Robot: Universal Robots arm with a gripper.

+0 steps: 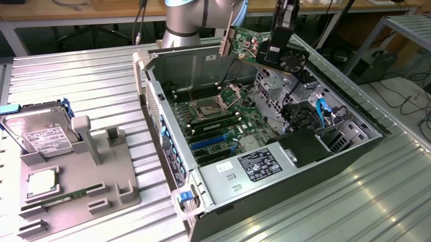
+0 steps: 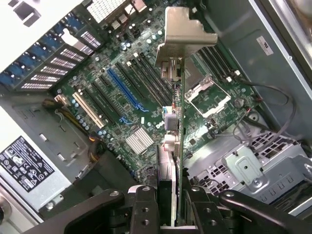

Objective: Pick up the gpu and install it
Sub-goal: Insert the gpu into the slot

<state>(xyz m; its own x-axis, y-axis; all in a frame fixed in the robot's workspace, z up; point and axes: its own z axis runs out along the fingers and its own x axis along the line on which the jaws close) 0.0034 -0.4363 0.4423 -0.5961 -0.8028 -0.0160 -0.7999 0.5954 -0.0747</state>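
Green gpu point(image 1: 246, 39) with black fan point(image 1: 293, 61) and silver bracket point(image 1: 223, 44); green motherboard point(image 1: 225, 121) with blue slots point(image 1: 207, 142); grey tray point(image 1: 70, 176); ribbed silver table point(image 1: 81, 80).

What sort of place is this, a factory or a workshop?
Probably a robotics lab or workshop: a robot gripper holds a gpu over an open computer case on a metal table, with a hard drive in a grey holder beside it.

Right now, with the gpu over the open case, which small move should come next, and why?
Probably shift the gpu sideways toward the long blue slot before lowering. It hangs above the motherboard, and in the wrist view its edge appears beside that slot, not over it.
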